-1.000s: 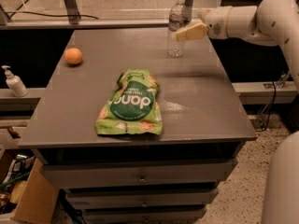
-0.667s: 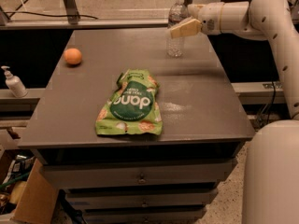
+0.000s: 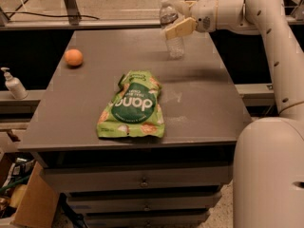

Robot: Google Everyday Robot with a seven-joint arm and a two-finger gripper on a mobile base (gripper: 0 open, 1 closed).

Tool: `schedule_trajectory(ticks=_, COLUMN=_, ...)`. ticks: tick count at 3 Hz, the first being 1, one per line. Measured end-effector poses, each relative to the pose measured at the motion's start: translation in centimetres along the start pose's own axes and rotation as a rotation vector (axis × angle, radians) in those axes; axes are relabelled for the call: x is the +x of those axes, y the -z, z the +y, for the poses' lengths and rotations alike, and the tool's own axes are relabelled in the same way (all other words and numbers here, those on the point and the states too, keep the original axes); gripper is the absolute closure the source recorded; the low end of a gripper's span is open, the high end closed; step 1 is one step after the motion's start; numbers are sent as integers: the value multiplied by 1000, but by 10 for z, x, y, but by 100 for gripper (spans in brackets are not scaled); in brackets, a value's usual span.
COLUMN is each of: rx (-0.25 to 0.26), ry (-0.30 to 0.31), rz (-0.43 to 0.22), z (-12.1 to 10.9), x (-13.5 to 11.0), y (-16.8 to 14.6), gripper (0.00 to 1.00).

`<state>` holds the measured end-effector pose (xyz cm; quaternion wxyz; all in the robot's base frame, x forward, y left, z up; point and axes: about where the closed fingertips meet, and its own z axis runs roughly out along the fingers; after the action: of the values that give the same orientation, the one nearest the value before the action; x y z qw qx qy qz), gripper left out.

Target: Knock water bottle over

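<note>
The water bottle (image 3: 173, 36) is a slim clear plastic bottle with a pale cap, standing at the far right of the grey table (image 3: 204, 99). It leans a little, with its top to the left. My gripper (image 3: 181, 17) reaches in from the right at the bottle's upper half. Its cream fingers (image 3: 179, 28) are spread apart and one touches the bottle's shoulder. The gripper holds nothing.
A green snack bag (image 3: 133, 106) lies flat at the table's middle front. An orange (image 3: 73, 57) sits at the far left. A white pump-dispenser bottle (image 3: 13, 84) stands on a ledge left of the table. Drawers are below, and a cardboard box (image 3: 26, 205) at lower left.
My gripper has moved left against the bottle's upper part. The bottle's top has shifted left and it now leans instead of standing straight.
</note>
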<state>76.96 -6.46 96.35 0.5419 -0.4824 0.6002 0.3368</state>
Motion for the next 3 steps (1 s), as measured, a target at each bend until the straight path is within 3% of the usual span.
schedule_trajectory(ticks=1, rx=-75, ry=2, rz=-9, z=29, x=-4, y=1, gripper=0)
schedule_trajectory(ticks=3, rx=-121, ry=-22, rz=14, z=61, x=11, y=9, gripper=0)
